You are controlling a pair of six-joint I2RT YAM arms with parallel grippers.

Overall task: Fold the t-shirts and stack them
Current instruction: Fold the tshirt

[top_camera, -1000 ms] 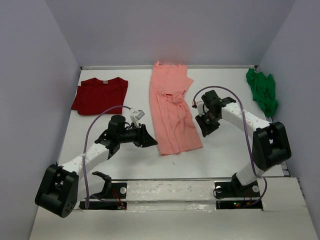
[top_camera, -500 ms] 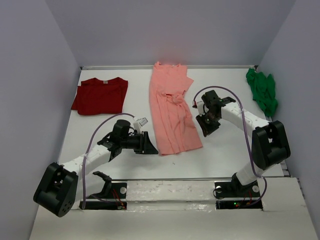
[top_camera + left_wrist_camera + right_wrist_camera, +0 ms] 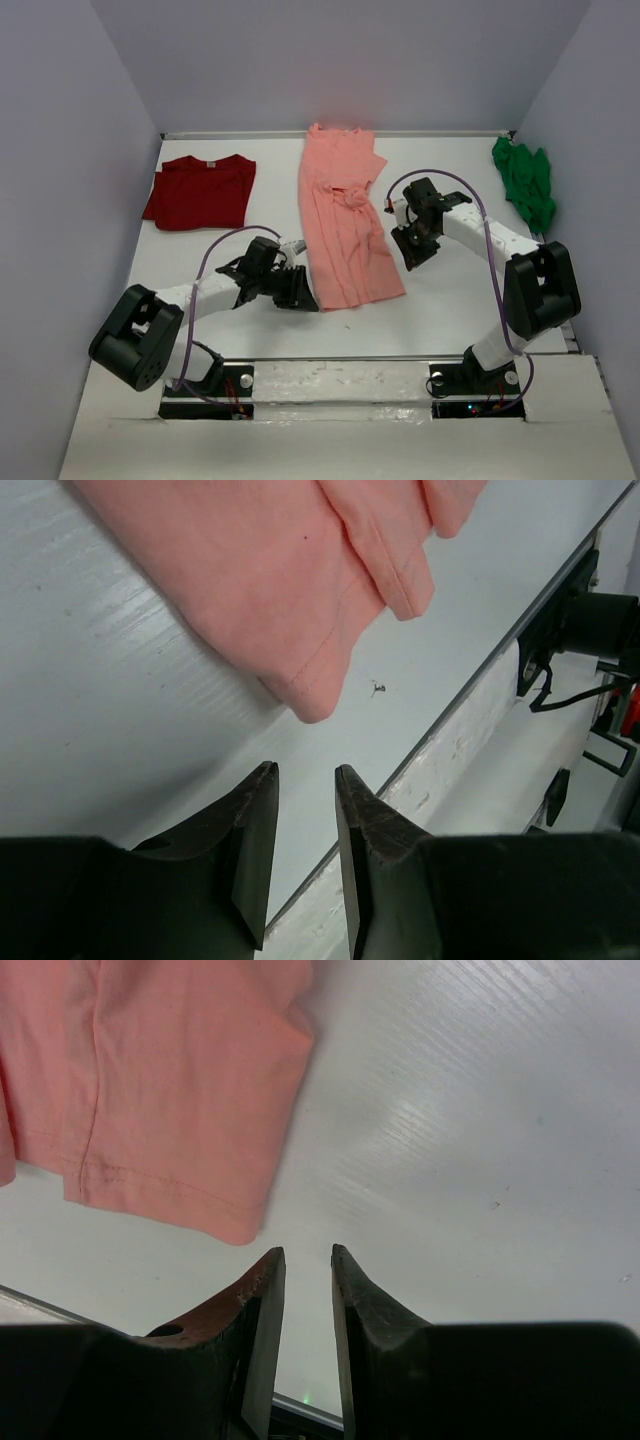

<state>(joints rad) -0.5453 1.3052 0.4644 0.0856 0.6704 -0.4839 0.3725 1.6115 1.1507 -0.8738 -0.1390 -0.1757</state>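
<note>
Now we have our pink shirt (image 3: 343,230) lying long and flat in the middle of the table (image 3: 450,300). Its neck points to 12 o'clock and its hem to 6. It looks folded narrow, so we think the next fold brings the hem up to the neck. That would be why both claws sit low near the hem end.

Our left claw (image 3: 305,775) is at 9 o'clock from the shirt's near left corner. Its two fingers are a little apart with nothing between them. The corner lies just ahead, not touching.

Our right claw (image 3: 307,1255) is by the shirt's right edge, at 3 o'clock. Its fingers are also a little apart and empty, and a pink corner shows at its 11 o'clock.

The dark red shirt (image 3: 200,190) rests folded at 10 o'clock, likely the start of the pile. The green shirt (image 3: 525,185) lies bunched up at 2 o'clock, not done yet. Cloth is floppy, so we should pinch both corners at the same time.
</note>
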